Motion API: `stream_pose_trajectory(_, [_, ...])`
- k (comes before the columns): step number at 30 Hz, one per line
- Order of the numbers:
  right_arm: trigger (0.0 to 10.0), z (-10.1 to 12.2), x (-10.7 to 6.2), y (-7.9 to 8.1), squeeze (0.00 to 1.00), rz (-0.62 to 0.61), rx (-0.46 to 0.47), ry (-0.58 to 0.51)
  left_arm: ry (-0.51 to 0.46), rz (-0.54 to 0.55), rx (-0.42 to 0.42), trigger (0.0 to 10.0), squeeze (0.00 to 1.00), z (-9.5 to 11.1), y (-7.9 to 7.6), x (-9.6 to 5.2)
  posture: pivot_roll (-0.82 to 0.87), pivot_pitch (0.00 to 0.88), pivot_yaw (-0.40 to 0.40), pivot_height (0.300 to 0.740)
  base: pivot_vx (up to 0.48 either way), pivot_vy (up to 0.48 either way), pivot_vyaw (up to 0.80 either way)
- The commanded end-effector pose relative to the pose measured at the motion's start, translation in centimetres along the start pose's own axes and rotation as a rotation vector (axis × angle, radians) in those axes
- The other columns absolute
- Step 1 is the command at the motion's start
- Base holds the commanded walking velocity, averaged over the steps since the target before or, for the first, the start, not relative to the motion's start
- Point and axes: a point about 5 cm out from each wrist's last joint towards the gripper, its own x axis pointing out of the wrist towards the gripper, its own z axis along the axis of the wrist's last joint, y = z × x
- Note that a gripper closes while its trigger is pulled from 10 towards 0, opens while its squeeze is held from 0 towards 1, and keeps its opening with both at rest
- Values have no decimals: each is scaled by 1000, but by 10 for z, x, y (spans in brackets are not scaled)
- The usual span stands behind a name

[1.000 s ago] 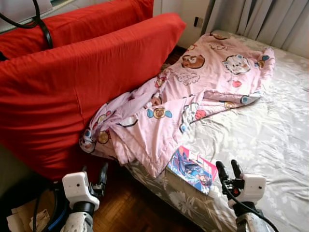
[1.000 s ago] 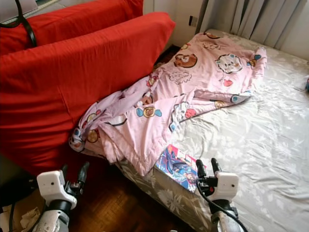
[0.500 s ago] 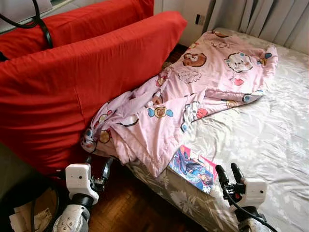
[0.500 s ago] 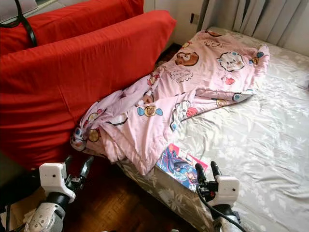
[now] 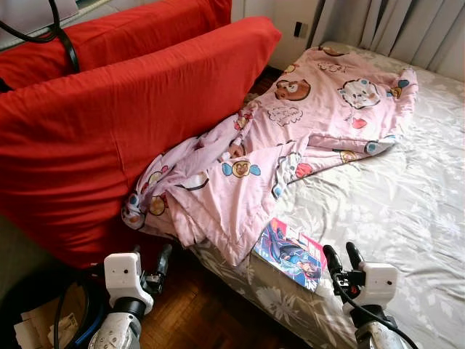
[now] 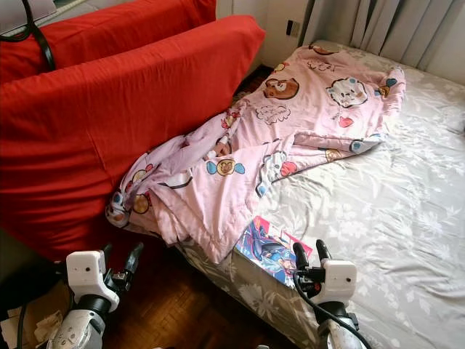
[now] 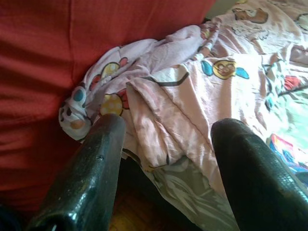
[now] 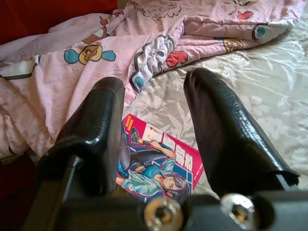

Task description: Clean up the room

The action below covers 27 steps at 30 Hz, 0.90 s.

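Left eye view: a bed [image 5: 407,211] covered by a grey floral sheet is seen, with a pink cartoon-print blanket [image 5: 290,138] spread from the far part of the bed down over its near left edge, where it is bunched against a large red cushion [image 5: 109,131]. A second red cushion [image 5: 123,33] is stood behind the first. A comic book [image 5: 289,254] with a colourful cover is laid flat at the near edge of the bed, just beside the hanging hem of the blanket. Dark parquet floor [image 5: 196,313] is visible beside the bed, with a cardboard box [image 5: 36,323] holding crumpled paper at the lower left corner. Grey curtains [image 5: 407,29] are hung behind the bed, and a wall socket [image 5: 298,30] is set beside them.

The left tool [image 5: 149,265] is held low over the floor, its fingers spread wide, empty. The right tool [image 5: 343,262] is held just beside the comic book, fingers also spread wide, gripping nothing.
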Motion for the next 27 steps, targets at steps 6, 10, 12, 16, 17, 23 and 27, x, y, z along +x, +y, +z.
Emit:
stream_pose_trajectory(6, [10000,-10,-7,-1,0,-11,14,45,-12,18,0,10000,0,1,3,0,-30,187,-21,740,0,0,0])
stream_pose_trajectory(10, [10000,-12,-8,0,0,-11,18,51,-6,18,0,10000,0,-1,3,-1,-32,177,-15,740,0,0,0])
stream_pose_trajectory(12, [10000,-14,-7,1,0,-13,21,55,5,19,-1,10000,0,-4,3,-1,-33,173,-14,740,0,0,0])
stream_pose_trajectory(16, [10000,-19,-9,0,0,-20,27,74,29,22,1,10000,0,-11,3,-2,-32,162,-8,740,0,0,0])
stream_pose_trajectory(17, [10000,-19,-9,0,0,-20,27,75,32,23,1,10000,0,-12,3,-2,-32,162,-8,740,0,0,0])
stream_pose_trajectory(23, [10000,-21,-10,0,0,-16,28,81,32,26,1,10000,0,-12,4,-2,-34,151,-8,740,0,0,0])
stream_pose_trajectory(27, [10000,-27,-9,-1,0,-13,26,108,55,22,-12,10000,0,-19,3,-2,-35,145,-9,740,0,0,0])
